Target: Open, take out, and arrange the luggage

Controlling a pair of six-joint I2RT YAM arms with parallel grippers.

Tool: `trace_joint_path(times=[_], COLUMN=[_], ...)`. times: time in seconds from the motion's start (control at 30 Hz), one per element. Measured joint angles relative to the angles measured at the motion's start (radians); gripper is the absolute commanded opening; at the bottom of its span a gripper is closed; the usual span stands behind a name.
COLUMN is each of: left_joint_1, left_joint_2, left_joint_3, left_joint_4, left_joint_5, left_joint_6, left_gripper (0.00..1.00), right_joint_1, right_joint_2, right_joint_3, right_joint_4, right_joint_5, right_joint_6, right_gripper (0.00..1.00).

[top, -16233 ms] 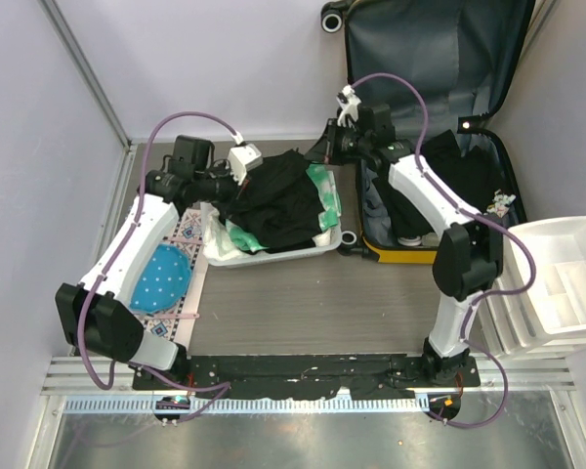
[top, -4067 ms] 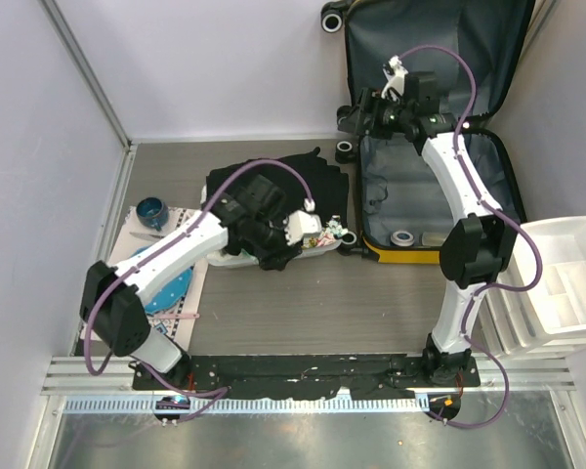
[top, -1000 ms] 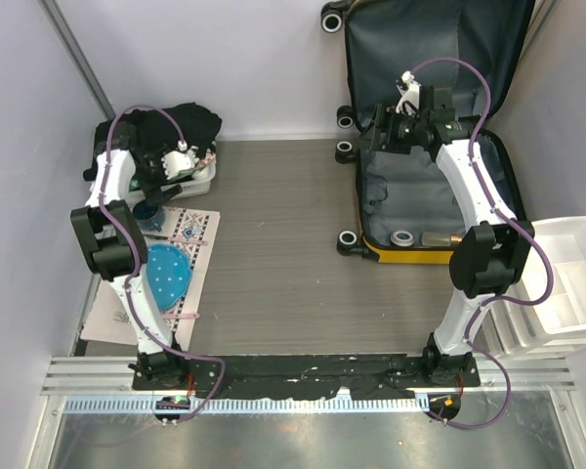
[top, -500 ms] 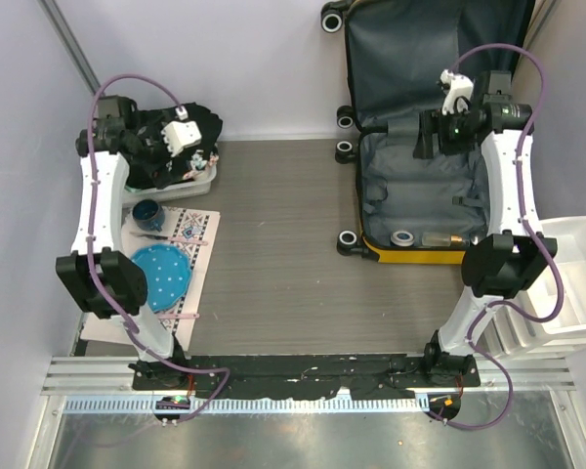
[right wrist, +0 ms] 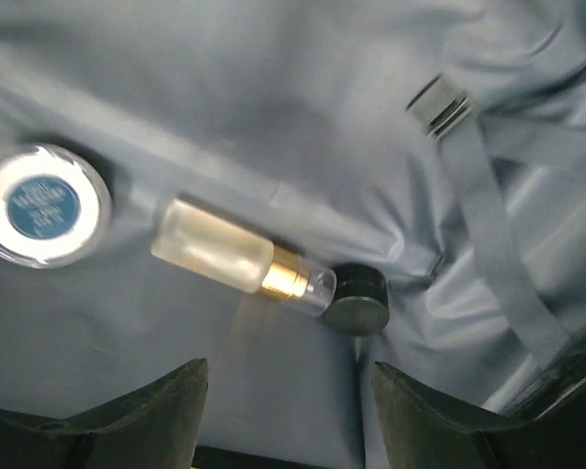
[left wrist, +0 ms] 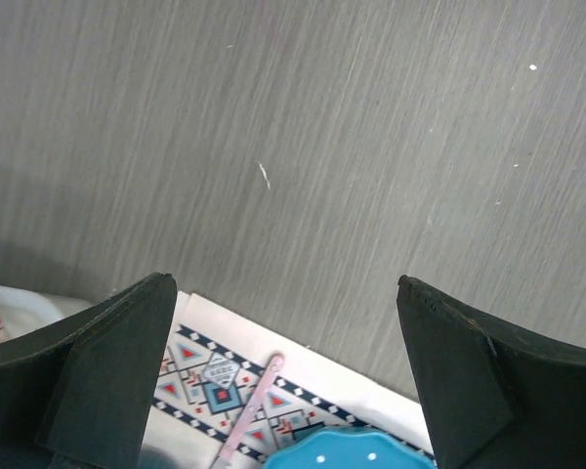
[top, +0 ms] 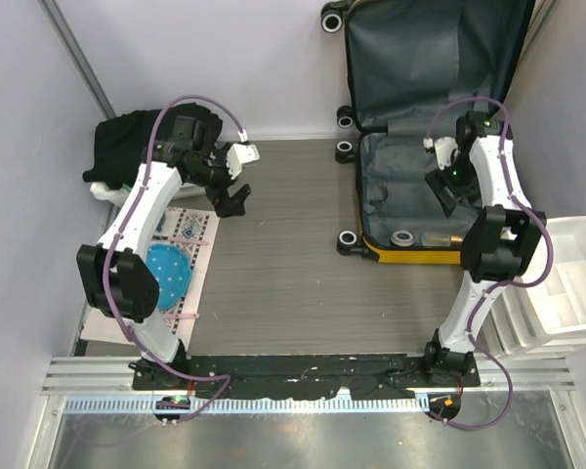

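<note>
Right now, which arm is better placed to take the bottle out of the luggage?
Right. The right hand hangs open over the bottle inside the luggage. The left hand, also open, is over the table by the mat, far from it.

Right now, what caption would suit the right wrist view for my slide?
Open right tool hovers over a frosted bottle and a round jar lying on the luggage lining.

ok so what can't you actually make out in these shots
- round tin, right wrist view: label print too blurred to read
- blue plate, left wrist view: cut off by the bottom edge
- under the black clothes, top view: the pile hides whatever is beneath
- luggage right side, top view: partly behind the right arm
</note>
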Motion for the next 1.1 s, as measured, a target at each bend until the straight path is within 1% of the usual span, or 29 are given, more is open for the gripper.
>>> trace_joint_path(times=[0.13, 0.33, 0.43, 0.53, 0.67, 0.73, 0.83, 0.87, 1.1], left_joint_1=[-0.002, -0.002, -0.002, -0.005, -0.011, -0.014, -0.017, -0.018, -0.027], left_joint_2=[0.0, 0.0, 0.0, 0.0, 0.0, 0.0, 0.003, 0.006, 0.019], left_joint_3=[-0.029, -0.03, -0.035, -0.043, -0.044, -0.044, -0.044, -0.044, -0.044], left_joint_4=[0.027, 0.07, 0.097, 0.114, 0.129, 0.134, 0.138, 0.142, 0.19], left_joint_5=[0.016, 0.024, 0.035, 0.045, 0.05, 0.05, 0.051, 0.051, 0.046], left_joint_6=[-0.055, -0.096, -0.115, -0.129, -0.135, -0.14, -0.148, -0.15, -0.211], left_gripper=[1.0, 0.99, 1.0, 1.0, 1.0, 1.0, 0.99, 0.99, 0.95], right_joint_1=[-0.004, -0.005, -0.005, -0.004, -0.004, -0.004, 0.002, 0.004, 0.05], right_joint_2=[0.005, 0.015, 0.009, -0.006, -0.015, -0.015, -0.014, -0.012, -0.006], right_joint_3=[-0.123, -0.336, -0.433, -0.486, -0.504, -0.504, -0.503, -0.503, -0.476], right_joint_4=[-0.003, 0.007, 0.098, 0.164, 0.211, 0.228, 0.243, 0.248, 0.225], right_joint_5=[0.078, 0.116, 0.117, 0.113, 0.098, 0.083, 0.055, 0.044, -0.066], right_joint_6=[-0.052, -0.121, -0.156, -0.184, -0.211, -0.222, -0.234, -0.237, -0.214], right_gripper=[0.73, 0.75, 0.77, 0.78, 0.76, 0.72, 0.62, 0.61, 0.63])
